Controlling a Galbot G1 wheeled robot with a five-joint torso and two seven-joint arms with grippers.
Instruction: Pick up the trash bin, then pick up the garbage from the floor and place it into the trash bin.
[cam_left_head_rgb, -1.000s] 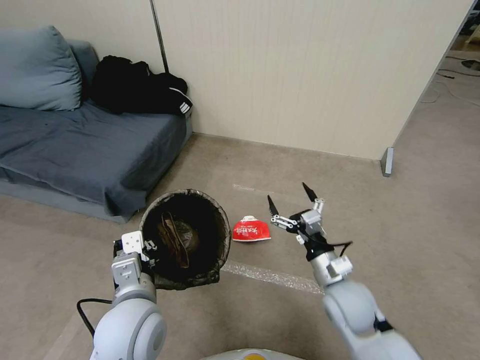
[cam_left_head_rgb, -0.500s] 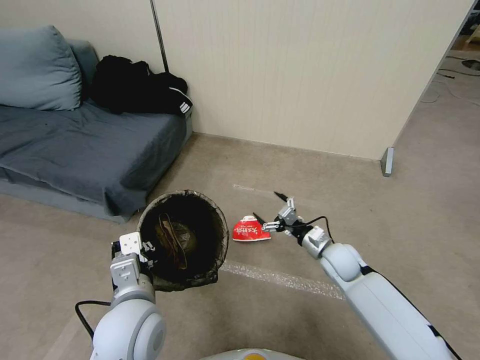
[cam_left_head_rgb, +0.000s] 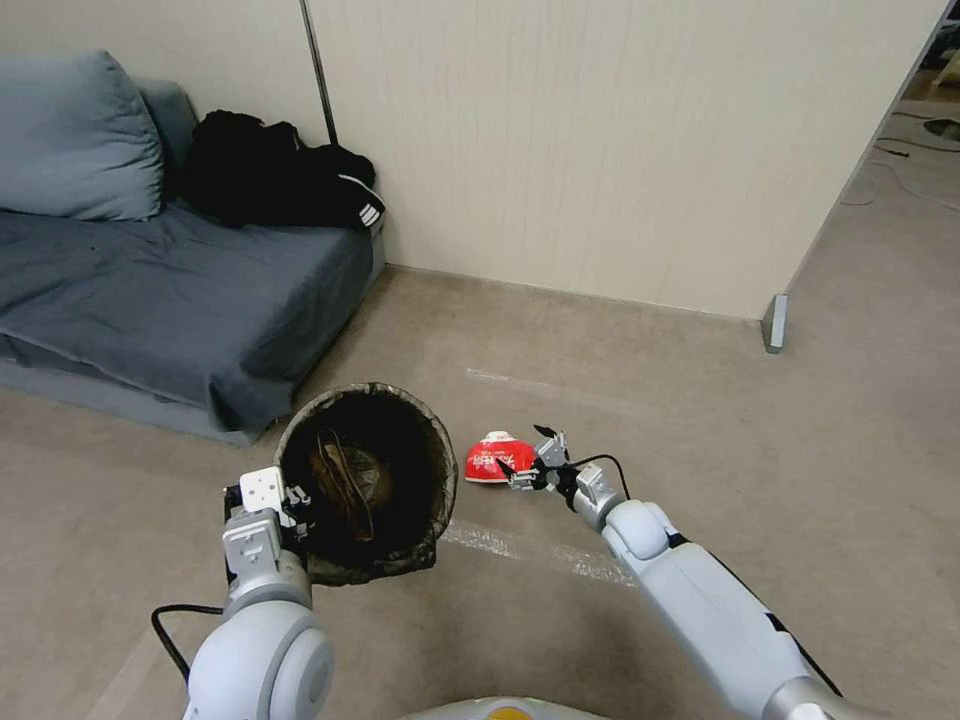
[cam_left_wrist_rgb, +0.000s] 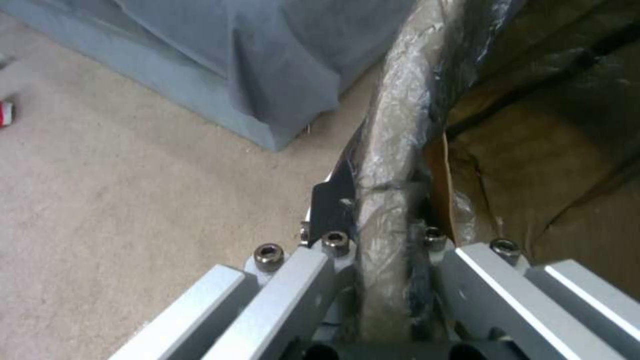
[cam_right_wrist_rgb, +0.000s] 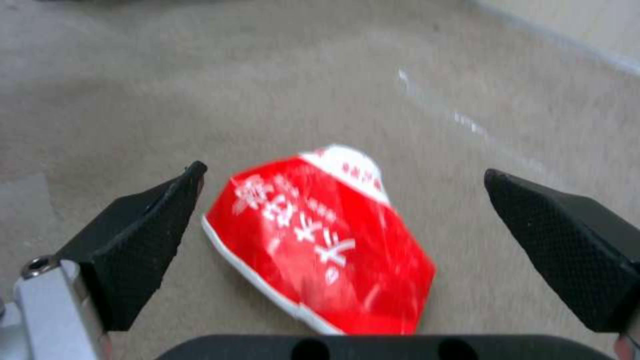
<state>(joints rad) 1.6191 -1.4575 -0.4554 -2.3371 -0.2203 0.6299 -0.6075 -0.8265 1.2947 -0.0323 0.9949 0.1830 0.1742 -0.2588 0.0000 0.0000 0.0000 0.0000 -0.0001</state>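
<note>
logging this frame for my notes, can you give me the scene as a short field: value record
left gripper: shut on the trash bin rim, holding it near the sofa
trash bin: dark bag lining, brown scraps inside
right gripper: low at the floor, fingers open either side of the red wrapper
red wrapper: lying on the carpet, not yet gripped
sofa: grey, black clothes on it

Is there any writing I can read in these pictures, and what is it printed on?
Red snack wrapper on the floor between the open right gripper's fingertips: white printed characters, too blurred to read.
Black clothes on the sofa: white stripes, no readable text.
Trash bin, its rim clamped by the left gripper: no writing.
</note>
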